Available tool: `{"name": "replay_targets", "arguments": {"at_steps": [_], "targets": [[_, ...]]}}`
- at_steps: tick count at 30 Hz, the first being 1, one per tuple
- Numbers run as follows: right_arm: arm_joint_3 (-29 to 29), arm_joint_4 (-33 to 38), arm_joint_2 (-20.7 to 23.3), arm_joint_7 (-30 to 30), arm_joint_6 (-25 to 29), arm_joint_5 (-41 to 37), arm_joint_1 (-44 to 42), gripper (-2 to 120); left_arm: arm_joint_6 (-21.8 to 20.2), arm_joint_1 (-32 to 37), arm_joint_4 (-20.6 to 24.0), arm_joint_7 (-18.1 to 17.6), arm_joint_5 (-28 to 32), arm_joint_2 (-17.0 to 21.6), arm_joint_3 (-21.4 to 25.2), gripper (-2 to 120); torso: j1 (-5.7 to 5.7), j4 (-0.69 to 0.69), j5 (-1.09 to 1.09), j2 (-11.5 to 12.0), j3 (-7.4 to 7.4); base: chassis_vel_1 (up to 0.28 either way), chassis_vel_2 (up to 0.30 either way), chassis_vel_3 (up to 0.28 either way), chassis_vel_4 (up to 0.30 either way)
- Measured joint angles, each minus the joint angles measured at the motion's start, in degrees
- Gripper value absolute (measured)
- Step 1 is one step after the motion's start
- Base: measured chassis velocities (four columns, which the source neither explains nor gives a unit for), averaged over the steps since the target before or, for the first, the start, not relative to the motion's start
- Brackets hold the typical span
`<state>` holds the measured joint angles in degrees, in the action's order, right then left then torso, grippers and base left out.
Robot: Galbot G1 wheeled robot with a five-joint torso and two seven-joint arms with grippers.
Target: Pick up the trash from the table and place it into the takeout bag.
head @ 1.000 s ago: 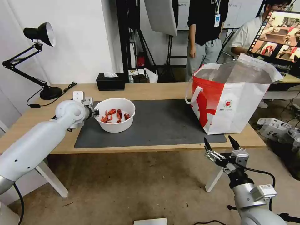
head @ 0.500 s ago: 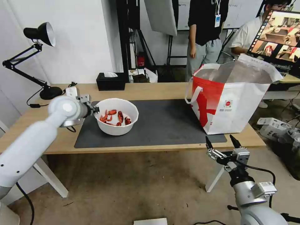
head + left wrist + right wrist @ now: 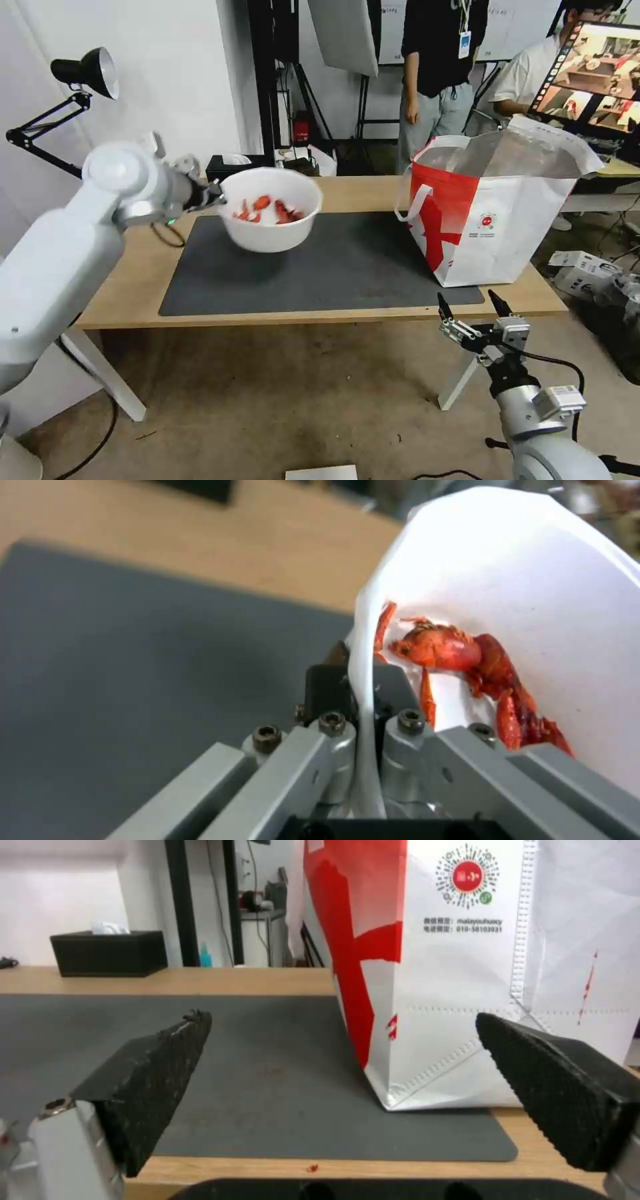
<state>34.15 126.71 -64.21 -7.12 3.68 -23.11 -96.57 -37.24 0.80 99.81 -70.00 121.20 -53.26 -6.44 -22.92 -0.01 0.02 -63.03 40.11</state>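
Crayfish shells ride in the white round bowl, which hangs in the air above the dark grey mat on the table, clear of the surface and tipped a little away from the arm. The left gripper holds it by the near rim alone: in the left wrist view the thin white wall runs straight down between the two metal fingers, one inside the bowl and one outside, pinching it. A rim grip like this keeps the jaws out of the scraps, though I judge it lets the bowl sag on its far side, which would explain the tilt. The takeout bag stands upright at the right end of the mat with its foil-lined mouth open, well apart from the bowl, ready to take a load from above. The right gripper waits low in front of the table edge, its black pads spread wide with nothing between them, facing the bag's lower corner. The left arm's bulk hides the table's left end, and what the bag already holds cannot be made out from here. The black tissue box peeks out behind the bowl.
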Motion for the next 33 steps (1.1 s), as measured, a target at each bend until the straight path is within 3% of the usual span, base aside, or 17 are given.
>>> {"name": "replay_targets", "arguments": {"at_steps": [4,5,7,8,10,11,14,15,18,19,23,24,27,33], "targets": [[0.1,0.3,-0.1,0.0,0.0,0.0,-0.1,100,1.3,-8.1,-2.1,-0.4,0.1,-6.1,-4.5,0,0.00,0.00,0.01,0.0,0.00,0.000,0.000,0.000,0.000],[0.1,0.3,-0.1,0.0,0.0,0.0,-0.1,100,1.3,-8.1,-2.1,-0.4,0.1,-6.1,-4.5,0,0.00,0.00,0.01,0.0,0.00,0.000,0.000,0.000,0.000],[0.1,0.4,-0.2,0.0,0.0,0.0,0.0,100,1.6,-12.5,-4.8,-0.6,-0.1,-10.7,-6.7,0,0.00,0.00,0.01,0.0,0.00,0.000,0.000,0.000,0.000],[0.1,0.4,-0.2,0.0,0.0,0.0,0.0,100,1.6,-12.5,-4.8,-0.6,-0.1,-10.7,-6.7,0,0.00,0.00,0.01,0.0,0.00,0.000,0.000,0.000,0.000],[-0.2,0.4,-0.3,0.0,-0.1,0.0,0.2,100,1.6,-15.8,-8.6,-0.3,-1.1,-15.0,-8.4,0,0.00,0.02,0.00,0.0,0.00,0.000,0.000,0.000,0.000],[-0.2,0.4,-0.3,0.0,-0.1,0.0,0.2,100,1.6,-15.8,-8.6,-0.3,-1.1,-15.0,-8.4,0,0.00,0.02,0.00,0.0,0.00,0.000,0.000,0.000,0.000],[-0.6,0.6,-0.6,0.0,-0.1,0.1,0.3,100,1.1,-19.5,-16.1,2.0,-5.3,-22.1,-10.2,0,0.00,0.02,0.00,0.0,0.00,0.000,0.000,0.000,0.000],[-0.6,0.6,-0.6,0.0,-0.1,0.1,0.3,100,1.1,-19.5,-16.1,2.0,-5.3,-22.1,-10.2,0,0.00,0.02,0.00,0.0,0.00,0.000,0.000,0.000,0.000],[-0.7,0.7,-0.8,0.2,-0.1,0.1,0.4,100,0.3,-20.9,-23.6,5.5,-11.7,-28.7,-11.3,0,0.00,-0.01,0.01,0.0,0.00,0.000,0.000,0.000,0.000],[-0.7,0.7,-0.8,0.2,-0.1,0.1,0.4,100,0.3,-20.9,-23.6,5.5,-11.7,-28.7,-11.3,0,0.00,-0.01,0.01,0.0,0.00,0.000,0.000,0.000,0.000],[-1.0,0.7,-1.1,0.4,-0.2,0.2,1.3,100,1.8,-19.8,-27.8,13.0,-20.5,-33.8,-12.2,0,0.00,0.00,0.00,0.0,0.00,0.000,0.000,0.000,0.000],[-1.0,0.7,-1.1,0.4,-0.2,0.2,1.3,100,1.8,-19.8,-27.8,13.0,-20.5,-33.8,-12.2,0,0.00,0.00,0.00,0.0,0.00,0.000,0.000,0.000,0.000],[-1.1,0.4,-1.3,0.4,-0.6,0.2,1.9,100,4.6,-19.2,-29.6,18.6,-25.1,-36.0,-12.5,0,0.00,0.02,-0.01,0.0,0.00,0.000,0.000,0.000,0.000],[-1.3,0.2,-1.7,0.3,-0.9,0.2,2.0,100,8.7,-19.2,-32.9,24.7,-30.8,-38.4,-13.9,0,0.00,0.00,0.00,0.0,0.00,0.000,0.000,0.000,0.000]]}}
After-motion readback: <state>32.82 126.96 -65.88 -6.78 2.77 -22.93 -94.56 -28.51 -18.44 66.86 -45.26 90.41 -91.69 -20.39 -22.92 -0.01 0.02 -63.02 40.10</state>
